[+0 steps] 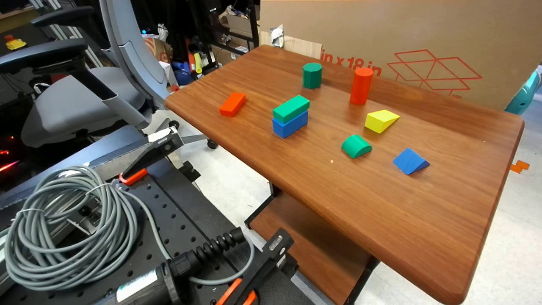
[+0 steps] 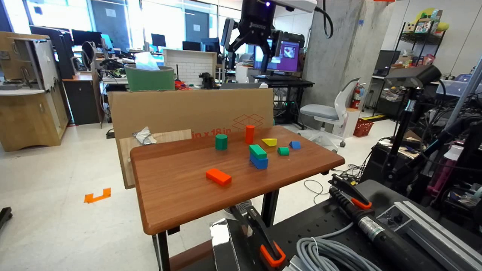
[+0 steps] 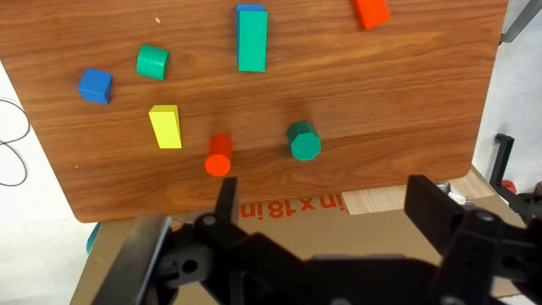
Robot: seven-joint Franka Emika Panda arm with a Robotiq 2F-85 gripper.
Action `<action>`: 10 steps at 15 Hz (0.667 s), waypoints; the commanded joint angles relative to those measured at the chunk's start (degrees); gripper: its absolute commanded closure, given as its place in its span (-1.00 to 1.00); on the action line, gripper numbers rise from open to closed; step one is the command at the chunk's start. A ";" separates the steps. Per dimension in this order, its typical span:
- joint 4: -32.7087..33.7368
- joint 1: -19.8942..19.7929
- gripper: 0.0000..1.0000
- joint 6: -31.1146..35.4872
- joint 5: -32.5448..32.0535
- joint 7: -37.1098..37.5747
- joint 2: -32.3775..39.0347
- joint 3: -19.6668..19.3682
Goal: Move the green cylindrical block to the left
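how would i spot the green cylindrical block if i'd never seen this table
Find the brown table, then its edge along the big cardboard panel. Near that edge, two blocks stand upright: the orange-red cylinder and the green cylindrical block. Yours is the dark-green one, shorter and wider than its neighbour, with a flat many-sided top.

Pale floor (image 2: 67, 226), concrete pillar (image 2: 350, 45), windows (image 2: 162, 19) (very bright).

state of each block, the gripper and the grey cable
Gripper, jaws open, empty
Green cylindrical block, upright
Red cylinder, upright
Red rectangular block, lying flat
Green rectangular block, top of stack
Blue rectangular block, bottom of stack
Green half cylinder, curved side up
Yellow wedge, unstacked
Blue wedge, unstacked
Grey cable, coiled
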 commanded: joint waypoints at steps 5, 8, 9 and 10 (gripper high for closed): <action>8.55 1.71 -1.00 1.79 -2.57 3.09 10.86 -0.50; 12.54 2.23 -1.00 1.28 -3.34 3.48 15.33 -0.77; 13.80 2.36 -1.00 0.97 -3.49 3.31 16.69 -0.78; 15.04 2.69 -1.00 0.85 -4.09 3.60 18.25 -0.97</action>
